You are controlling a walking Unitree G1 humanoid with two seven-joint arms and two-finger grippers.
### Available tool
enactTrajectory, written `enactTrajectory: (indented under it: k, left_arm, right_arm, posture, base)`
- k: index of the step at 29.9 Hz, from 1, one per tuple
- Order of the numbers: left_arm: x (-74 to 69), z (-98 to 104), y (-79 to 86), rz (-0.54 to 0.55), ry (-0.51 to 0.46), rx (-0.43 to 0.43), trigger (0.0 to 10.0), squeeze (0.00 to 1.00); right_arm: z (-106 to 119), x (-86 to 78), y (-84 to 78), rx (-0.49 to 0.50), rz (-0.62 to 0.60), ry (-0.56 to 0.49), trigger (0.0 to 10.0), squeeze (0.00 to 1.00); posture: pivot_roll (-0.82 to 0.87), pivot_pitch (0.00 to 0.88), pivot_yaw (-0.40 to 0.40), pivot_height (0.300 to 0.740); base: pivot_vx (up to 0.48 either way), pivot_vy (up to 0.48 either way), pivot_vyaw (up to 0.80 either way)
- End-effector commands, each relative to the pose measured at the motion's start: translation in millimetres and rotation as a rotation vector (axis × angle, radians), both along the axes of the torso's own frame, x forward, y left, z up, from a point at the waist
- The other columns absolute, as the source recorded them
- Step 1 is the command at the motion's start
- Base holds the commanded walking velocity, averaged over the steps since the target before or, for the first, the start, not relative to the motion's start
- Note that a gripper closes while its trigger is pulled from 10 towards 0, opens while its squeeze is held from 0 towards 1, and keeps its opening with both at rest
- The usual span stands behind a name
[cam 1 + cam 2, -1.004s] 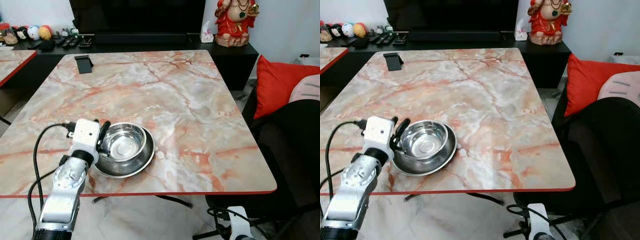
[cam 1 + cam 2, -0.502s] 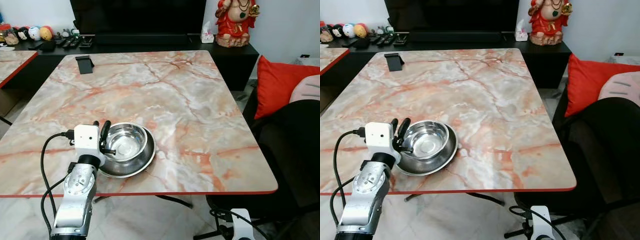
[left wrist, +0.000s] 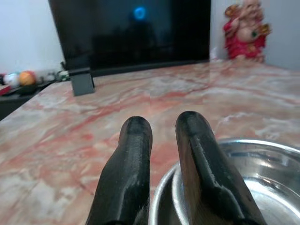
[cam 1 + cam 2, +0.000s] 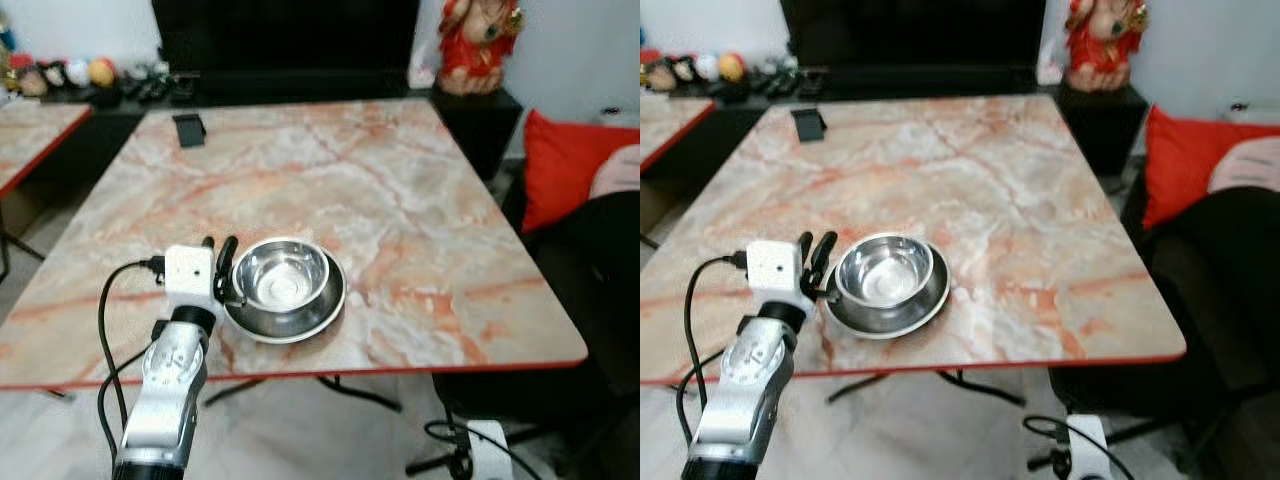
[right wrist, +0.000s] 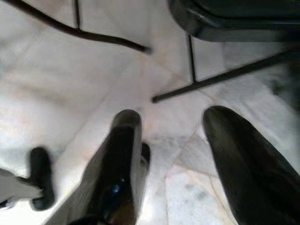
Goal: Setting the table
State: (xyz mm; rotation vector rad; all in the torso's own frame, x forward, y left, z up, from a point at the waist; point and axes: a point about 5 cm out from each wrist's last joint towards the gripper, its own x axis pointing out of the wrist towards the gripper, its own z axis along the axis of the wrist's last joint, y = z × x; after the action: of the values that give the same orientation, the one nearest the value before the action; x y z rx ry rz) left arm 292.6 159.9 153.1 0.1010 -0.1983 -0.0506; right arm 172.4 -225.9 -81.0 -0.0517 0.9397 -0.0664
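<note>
A steel bowl (image 4: 285, 275) sits in a shallow steel plate (image 4: 300, 327) near the front edge of the marble table (image 4: 400, 190). My left gripper (image 4: 218, 245) is at the plate's left rim. In the left wrist view its fingers (image 3: 136, 140) stand close together, the plate's rim (image 3: 161, 197) below them, and the bowl (image 3: 262, 187) lies just beyond. My right gripper (image 5: 173, 117) hangs open low beside the table, above the pale floor and the chair legs (image 5: 220, 77).
A black phone stand (image 4: 187, 130) sits at the table's far left corner. A TV (image 4: 290, 40) and a red figurine (image 4: 478, 45) stand on the dark cabinet behind. A black chair (image 4: 610, 270) and a red cushion (image 4: 565, 165) are at the right; a second table (image 4: 30, 135) is at the left.
The whole picture has shifted and blurred, so the camera moved. My left gripper stays at the plate's left rim, and the bowl and plate remain near the front edge.
</note>
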Motion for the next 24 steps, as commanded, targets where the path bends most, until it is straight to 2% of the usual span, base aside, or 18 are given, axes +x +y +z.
enactTrajectory:
  k: [1,24]
  left_arm:
    - [0.5,2.4,5.7,0.025,-0.013,0.008,10.0,0.00]
    - [2.0,8.8,6.1,0.040,-0.032,-0.026,10.0,0.00]
  right_arm:
    - [1.6,6.6,6.8,0.019,0.005,-0.018,10.0,0.00]
    - [2.5,8.6,7.2,0.026,0.000,-0.026,10.0,0.00]
  posture:
    - [-0.02,0.000,0.003,0.707]
    - [-0.02,0.000,0.011,0.707]
  base:
    - [0.000,0.322,0.00]
    - [0.000,0.309,0.00]
